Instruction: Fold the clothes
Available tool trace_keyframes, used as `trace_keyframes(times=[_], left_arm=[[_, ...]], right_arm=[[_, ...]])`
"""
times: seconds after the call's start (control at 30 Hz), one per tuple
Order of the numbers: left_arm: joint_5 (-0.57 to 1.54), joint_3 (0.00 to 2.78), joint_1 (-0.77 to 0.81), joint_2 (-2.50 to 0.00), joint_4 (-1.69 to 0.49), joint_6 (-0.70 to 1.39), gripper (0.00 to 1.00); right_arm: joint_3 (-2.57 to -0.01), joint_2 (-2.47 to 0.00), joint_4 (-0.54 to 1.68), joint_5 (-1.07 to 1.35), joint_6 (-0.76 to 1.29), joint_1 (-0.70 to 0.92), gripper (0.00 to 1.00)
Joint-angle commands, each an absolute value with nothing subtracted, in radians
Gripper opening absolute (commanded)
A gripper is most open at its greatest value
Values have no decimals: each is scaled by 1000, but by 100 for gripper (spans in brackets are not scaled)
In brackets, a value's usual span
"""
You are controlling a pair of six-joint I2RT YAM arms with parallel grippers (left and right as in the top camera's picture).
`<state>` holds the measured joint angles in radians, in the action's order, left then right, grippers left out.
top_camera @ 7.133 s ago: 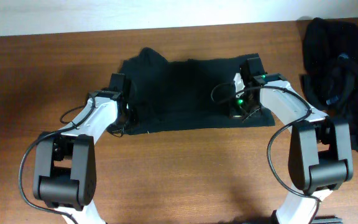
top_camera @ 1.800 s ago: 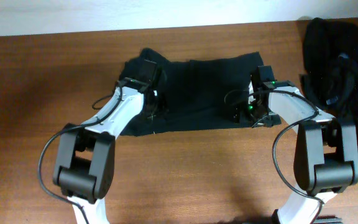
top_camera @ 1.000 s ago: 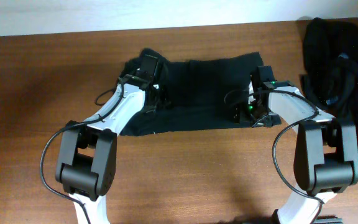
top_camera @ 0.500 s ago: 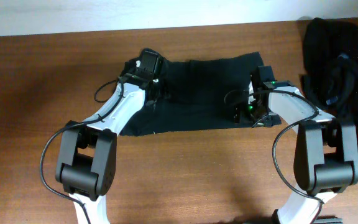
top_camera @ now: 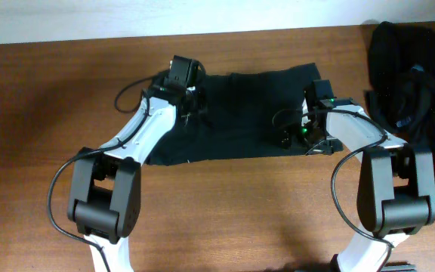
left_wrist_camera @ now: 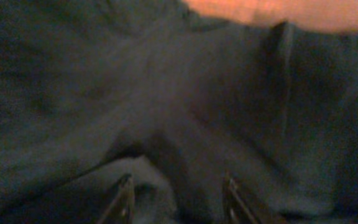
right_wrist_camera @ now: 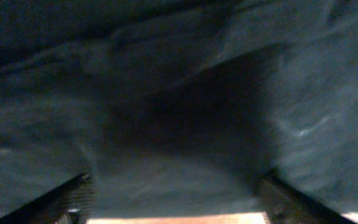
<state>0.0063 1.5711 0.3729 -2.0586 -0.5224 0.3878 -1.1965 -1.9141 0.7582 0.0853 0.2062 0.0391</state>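
A black garment point(top_camera: 240, 113) of the clothes lies spread flat at the middle of the table. My left gripper point(top_camera: 195, 102) hangs over its far left part. In the left wrist view the left gripper point(left_wrist_camera: 178, 199) has its jaws apart, a raised ridge of black cloth point(left_wrist_camera: 185, 155) running between them. My right gripper point(top_camera: 289, 136) is low over the garment's right end near the front hem. There its fingers point(right_wrist_camera: 73, 199) stand wide apart over smooth cloth point(right_wrist_camera: 179, 93), gripping nothing.
A heap of more black clothes point(top_camera: 406, 75) lies at the table's far right corner. Bare brown table point(top_camera: 51, 113) lies left of and in front of the garment. A strip of table point(right_wrist_camera: 166, 219) shows just below the hem.
The left arm has moved toward the table's far edge over the garment and its jaws have gone from shut to apart. The right jaws went from shut to wide apart; the right arm moved slightly to the right and down.
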Motion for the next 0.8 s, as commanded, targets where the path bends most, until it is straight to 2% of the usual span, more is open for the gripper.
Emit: trace_keyframes(times=[0.0,0.13,0.3,0.53,0.77], left_arm=[[-47,1677,361,-2006,-645,297,47],[-46,1711,349,-1989,-815,297,47],[-45,1665,343,-2003,-939,297,47],[45,1564,343,-2009,-944,298,47],[44,1497,332,-2046,-927,298,47]], right_arm=[[-1167,-1938,770,70,207,32,98],[-1185,-1935,778,71,207,32,100],[-1309,-1925,899,86,188,32,98],[-1467,-1925,1045,86,188,32,99],[-1489,-1925,1089,84,188,32,99]])
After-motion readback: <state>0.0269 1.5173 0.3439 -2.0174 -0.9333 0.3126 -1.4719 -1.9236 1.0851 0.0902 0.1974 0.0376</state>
